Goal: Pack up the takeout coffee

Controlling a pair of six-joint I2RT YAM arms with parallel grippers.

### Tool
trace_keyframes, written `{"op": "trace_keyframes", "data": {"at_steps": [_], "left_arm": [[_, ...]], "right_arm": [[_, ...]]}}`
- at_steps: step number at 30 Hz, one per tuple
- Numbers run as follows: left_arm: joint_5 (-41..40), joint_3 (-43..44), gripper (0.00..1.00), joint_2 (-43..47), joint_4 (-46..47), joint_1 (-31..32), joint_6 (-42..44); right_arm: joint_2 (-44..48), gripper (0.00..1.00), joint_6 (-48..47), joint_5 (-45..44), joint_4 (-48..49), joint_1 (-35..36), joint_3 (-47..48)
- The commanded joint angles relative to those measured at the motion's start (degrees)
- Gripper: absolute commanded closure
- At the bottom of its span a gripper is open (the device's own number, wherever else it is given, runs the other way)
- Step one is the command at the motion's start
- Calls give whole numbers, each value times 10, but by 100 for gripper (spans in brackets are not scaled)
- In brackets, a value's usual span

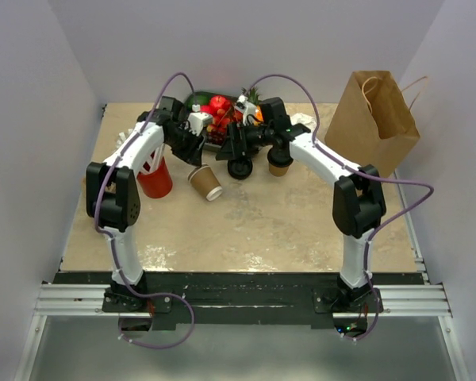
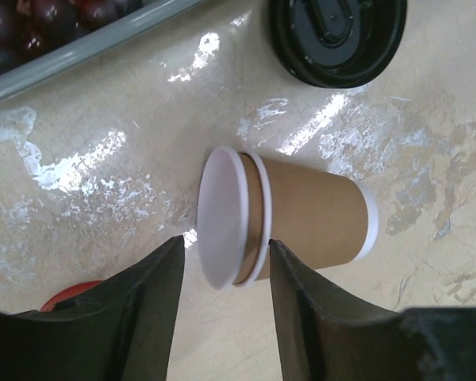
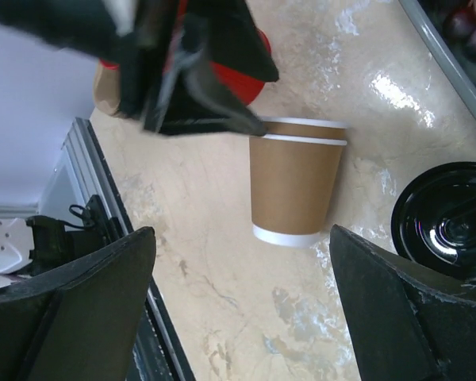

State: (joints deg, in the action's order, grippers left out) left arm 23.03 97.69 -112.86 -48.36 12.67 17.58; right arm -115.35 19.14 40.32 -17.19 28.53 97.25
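Table: a pale marbled table [image 1: 246, 230] boxed in by plain white walls, both arms reaching over its far half.
Red cup [image 1: 155, 179]: stood upright, outside and to the left of the left jaws [image 2: 224, 262]; it seemed to have no part in the packing.
Left jaws: partly apart and clamped on nothing. One finger stood on each side of the mouth end of the takeout coffee cup [image 2: 309, 214], probably to take it by the rim and stand it up. Whether they touched it could not be told.
Takeout coffee cup: lay on its side, mouth between the left jaws, base toward the right jaws [image 3: 242, 238]. With its black lid [image 2: 337, 36] off, it looked unready for packing.
Black lid: lay loose on the table beyond the left jaws, just beside one finger of the right jaws, apart from the cup.
Right jaws: wide apart and empty, hovering to the right of the cup.
Second brown cup [image 1: 279, 167]: upright just right of the right jaws, its top hidden under that arm.
Paper bag [image 1: 379, 119]: upright, well apart from both jaws, likely the destination.
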Motion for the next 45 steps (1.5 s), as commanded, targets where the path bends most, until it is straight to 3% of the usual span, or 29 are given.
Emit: {"op": "trace_keyframes", "data": {"at_steps": [1,6,14,21,26,28,32,37,45], "left_arm": [[72,42,54,-25,-30,-28,-8],[103,39,67,-33,-33,-32,-4],[165,32,72,-47,-77,-32,11],[171,25,93,-39,-77,-32,12],[178,19,93,-35,-78,-32,10],[178,14,79,-36,-79,-32,7],[180,7,73,-40,-79,-32,9],[203,14,78,-54,-98,-32,26],[245,15,96,-54,-121,-32,49]], "right_arm": [[42,6,-39,-12,-14,0,-29],[51,6,-43,-14,-11,-1,-43],[47,6,-51,-12,-14,-1,-36],[45,6,-52,-11,-11,0,-40],[41,6,-53,-10,-8,0,-41],[40,6,-53,-9,-7,-1,-39],[39,6,-52,-9,-8,0,-37],[41,6,-54,-12,-11,0,-40],[38,5,-61,-13,-11,-1,-45]]}}
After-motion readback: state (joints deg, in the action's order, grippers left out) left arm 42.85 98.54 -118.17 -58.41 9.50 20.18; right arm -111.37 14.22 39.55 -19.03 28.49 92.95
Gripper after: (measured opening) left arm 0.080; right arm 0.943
